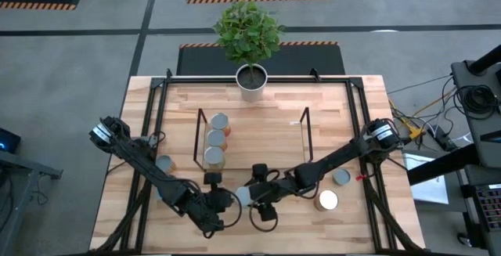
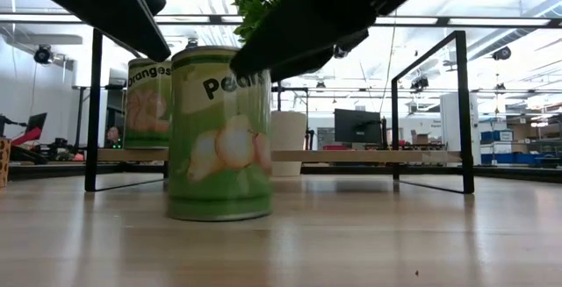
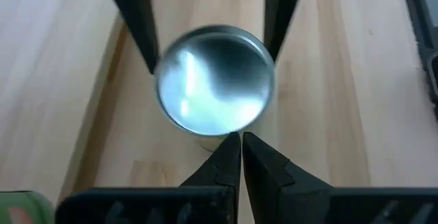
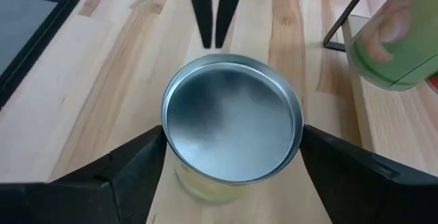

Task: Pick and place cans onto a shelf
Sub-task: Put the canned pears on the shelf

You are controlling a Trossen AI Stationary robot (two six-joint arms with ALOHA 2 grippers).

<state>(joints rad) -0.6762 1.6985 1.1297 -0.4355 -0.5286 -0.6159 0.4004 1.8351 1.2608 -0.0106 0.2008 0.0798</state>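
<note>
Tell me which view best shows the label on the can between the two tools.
The low view: the pears can stands side-on, its green label facing the camera. The high view shows only its round top. Both wrist views look down on its silver lid, the right tool open around it.

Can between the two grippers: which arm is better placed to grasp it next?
Right. The right gripper straddles the can with open jaws; the left gripper sits beside it, jaws shut.

Three cans (image 1: 217, 138) on shelf (image 1: 252, 136); left gripper (image 1: 225, 202) and right gripper (image 1: 249, 194) flank table can (image 1: 243, 196).
</note>
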